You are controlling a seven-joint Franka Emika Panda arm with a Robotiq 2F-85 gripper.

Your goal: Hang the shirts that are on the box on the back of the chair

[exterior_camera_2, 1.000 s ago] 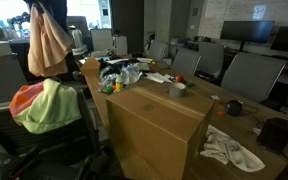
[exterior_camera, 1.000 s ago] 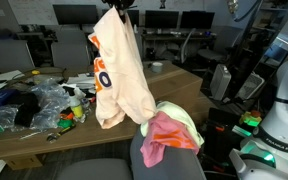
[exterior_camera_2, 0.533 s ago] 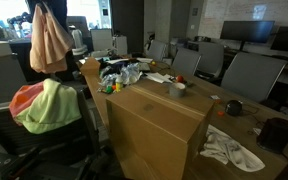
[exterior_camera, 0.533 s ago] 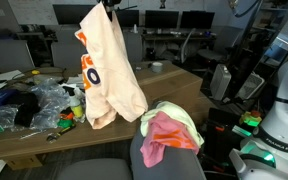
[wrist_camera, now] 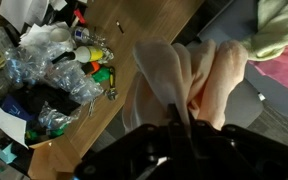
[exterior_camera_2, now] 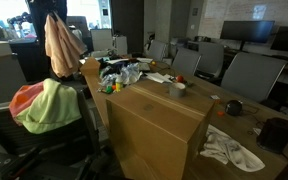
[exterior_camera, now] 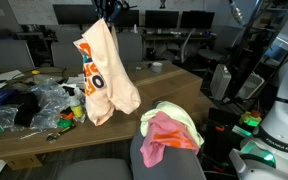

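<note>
**3rd shirt aloft, not yet hung**

The gripper (exterior_camera: 108,12) pinches its fingers tight on the top of the peach-cream printed shirt (exterior_camera: 106,75), which hangs free above and beside the chair (exterior_camera: 184,168). A pale yellow shirt (exterior_camera: 187,120) and a coral-pink shirt (exterior_camera: 156,140) drape the chair's backrest. The box (exterior_camera_2: 154,120) beside the chair carries none. Advice: carry the hem over the backrest's top edge, lower until cloth falls on both sides, then release.

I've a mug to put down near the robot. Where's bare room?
The box top is bare but for a roll of tape. A cloth and black devices lie on the table at the end away from the clutter, past the hanging shirt. Crowded: the clutter end, and the chair back, draped with two shirts.
</note>
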